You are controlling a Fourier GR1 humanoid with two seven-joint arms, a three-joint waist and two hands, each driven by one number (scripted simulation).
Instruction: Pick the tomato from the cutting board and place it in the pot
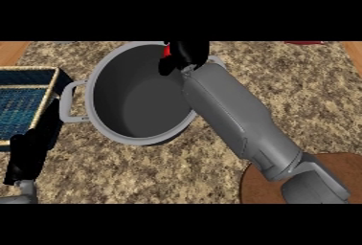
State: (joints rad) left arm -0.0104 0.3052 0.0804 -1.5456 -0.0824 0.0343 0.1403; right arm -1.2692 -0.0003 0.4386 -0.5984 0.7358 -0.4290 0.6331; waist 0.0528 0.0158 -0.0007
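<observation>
The right hand (pixel 185 53) hangs over the far rim of the pot (pixel 134 103), its black fingers curled round something red, and only a sliver of that red shows at the fingers' left side. That sliver is the tomato (pixel 167 51), pinched in the hand and held just above the pot's open mouth, near the far wall; the hand hides most of it. The grey right forearm (pixel 240 119) slants up from the lower right, crossing the pot's right edge on its way.

The pot is a big grey one with a dark inside, standing on the speckled bench (pixel 176 167). A looped handle (pixel 71 103) sticks out on its left side.

Down at the lower right corner lies the brown round cutting board (pixel 251 184), partly under the forearm, with nothing on the part I can see.

Over at the left edge, the left hand (pixel 28 153) rests low with its fingers straight and up. Behind it sits a woven basket (pixel 28 76) with a blue lining, just beside the pot's handle. A bit of something red (pixel 305 43) peeks in at the far right edge of the bench; I can't tell what it is.
</observation>
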